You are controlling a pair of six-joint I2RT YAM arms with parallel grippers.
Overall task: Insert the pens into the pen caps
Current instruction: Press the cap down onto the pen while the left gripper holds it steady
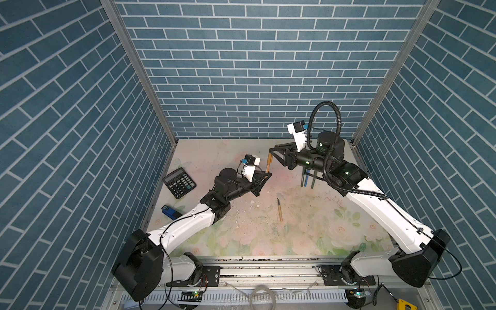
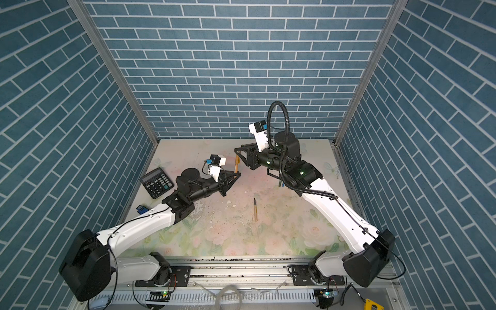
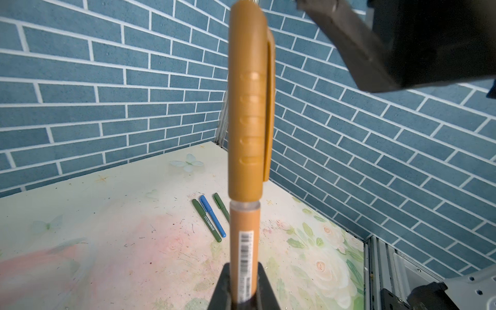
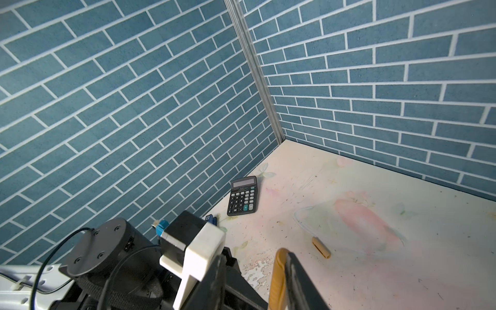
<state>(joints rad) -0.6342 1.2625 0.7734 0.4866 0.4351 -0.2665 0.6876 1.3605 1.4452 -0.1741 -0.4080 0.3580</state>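
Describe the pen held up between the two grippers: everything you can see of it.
The pen is a tan-orange plastic stick with a barcode label and a clear collar. A mustard, ridged, clipped cap sits on its upper end. It stands roughly upright above the table, its lower end clamped in the left gripper. The right gripper is open around the cap's top; contact there is unclear.
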